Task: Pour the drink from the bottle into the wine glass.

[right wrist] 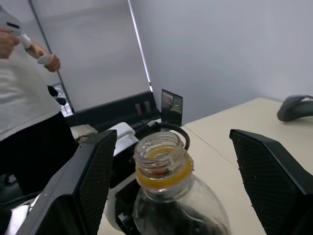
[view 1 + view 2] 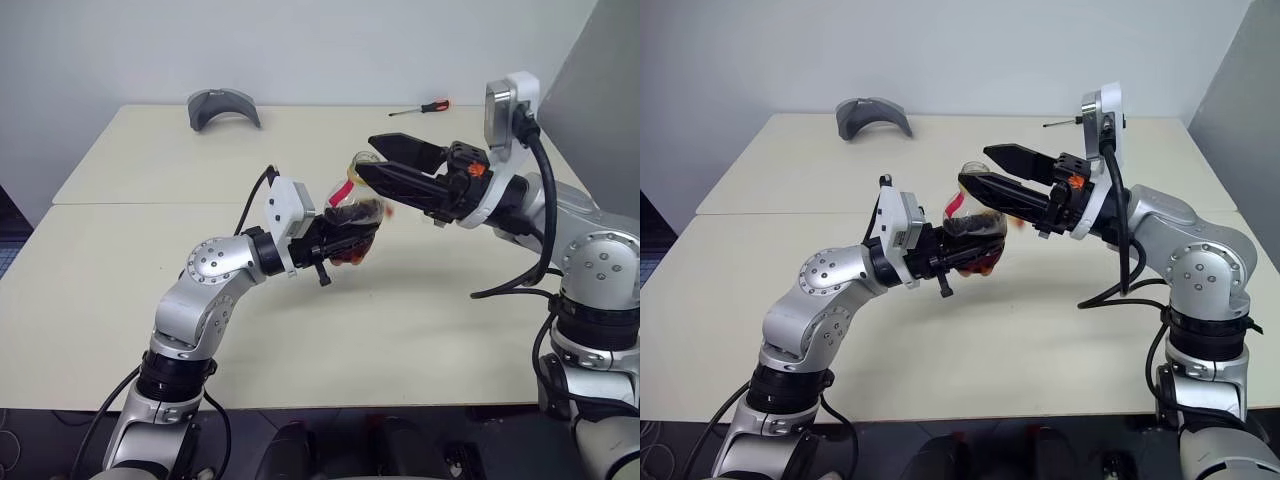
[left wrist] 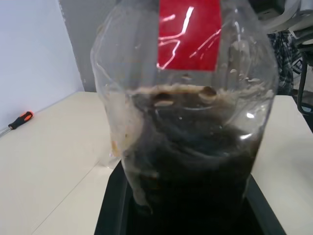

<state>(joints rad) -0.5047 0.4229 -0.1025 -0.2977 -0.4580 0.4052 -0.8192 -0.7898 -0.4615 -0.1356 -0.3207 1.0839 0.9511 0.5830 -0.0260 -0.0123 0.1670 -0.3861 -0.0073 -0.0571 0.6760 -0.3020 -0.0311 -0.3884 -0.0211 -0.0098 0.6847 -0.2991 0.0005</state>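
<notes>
The left tool (image 2: pixel 350 235) is clamped tight round the belly of the bottle (image 2: pixel 355 212) and carries it in the air above the middle of the table (image 2: pixel 150 190), neck slanting up toward the right arm; held so, the body is braced and the mouth is offered to the other tool, which I judge to be the reason for the pose; the right tool (image 2: pixel 992 168) stands wide apart, one finger either side of the neck, gripping nothing; in the right wrist view the mouth of the bottle (image 1: pixel 157 145) is bare, threads showing, with only a yellow-orange ring (image 1: pixel 164 177) left under them, so the cap appears to be off already; the drink (image 3: pixel 188 161), dark brown with a line of froth on top, fills roughly the lower half of the bottle below the red label (image 3: pixel 188 34), and none seems to have been poured; I cannot make out the wine glass on the table, so where the pour must go is not clear from here; a screwdriver (image 2: pixel 420 108) and a grey curved object (image 2: pixel 223 106) lie along the far edge, well apart from the arms; a person (image 1: pixel 22 88) stands beyond the table in the right wrist view.
</notes>
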